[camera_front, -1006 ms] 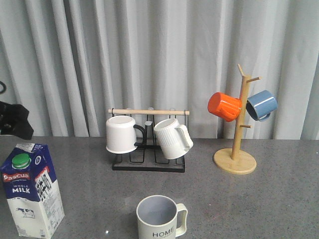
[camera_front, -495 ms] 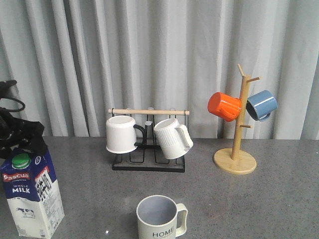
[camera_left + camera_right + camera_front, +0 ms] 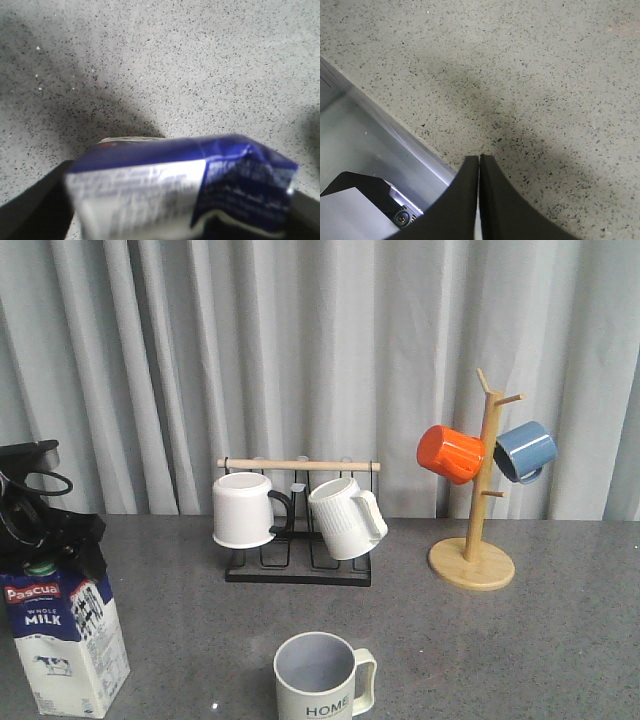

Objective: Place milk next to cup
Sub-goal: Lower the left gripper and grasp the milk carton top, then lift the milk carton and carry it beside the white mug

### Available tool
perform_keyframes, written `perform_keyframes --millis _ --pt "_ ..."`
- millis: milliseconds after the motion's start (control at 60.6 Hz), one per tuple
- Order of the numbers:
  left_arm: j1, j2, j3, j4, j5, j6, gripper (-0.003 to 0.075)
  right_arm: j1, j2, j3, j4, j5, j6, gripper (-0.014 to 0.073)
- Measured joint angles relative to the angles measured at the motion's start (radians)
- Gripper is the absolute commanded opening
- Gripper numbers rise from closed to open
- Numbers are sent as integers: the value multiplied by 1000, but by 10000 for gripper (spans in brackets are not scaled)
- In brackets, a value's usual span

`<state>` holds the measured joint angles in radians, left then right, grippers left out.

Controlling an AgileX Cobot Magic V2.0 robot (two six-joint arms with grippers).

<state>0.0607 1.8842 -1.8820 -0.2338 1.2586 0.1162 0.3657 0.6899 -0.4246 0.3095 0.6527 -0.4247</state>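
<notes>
Front: milk (image 3: 62, 645) upright at table's near-left, well apart from cup (image 3: 318, 677) at near-centre. L gripper (image 3: 45, 545) sits over carton top, covers cap.

L wrist: carton ridge (image 3: 182, 187) between jaws, still spread; can't tell if touching.

R wrist: R gripper (image 3: 479, 165) clenched, empty, over table.

I judge grasp step; next: clamp, lift, carry toward cup.

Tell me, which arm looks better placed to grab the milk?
The left. Its gripper is already down over the top of the milk, fingers either side. The right gripper is shut over bare table.
</notes>
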Motion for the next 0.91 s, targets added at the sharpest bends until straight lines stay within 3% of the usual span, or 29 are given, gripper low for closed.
perform_keyframes --millis 264,462,610,775,907 --pt "0 0 0 0 0 0 230 0 0 0 0 0 0 -5" --pt "0 -2 0 -82 0 1 90 0 0 0 0 0 0 -5" --pt "0 -22 0 -295 -7 61 34 0 0 0 0 0 0 -5" --pt "-4 -62 0 -557 -16 182 24 0 0 0 0 0 0 -5" --pt "-44 -72 0 -575 -15 214 24 0 0 0 0 1 0 -5"
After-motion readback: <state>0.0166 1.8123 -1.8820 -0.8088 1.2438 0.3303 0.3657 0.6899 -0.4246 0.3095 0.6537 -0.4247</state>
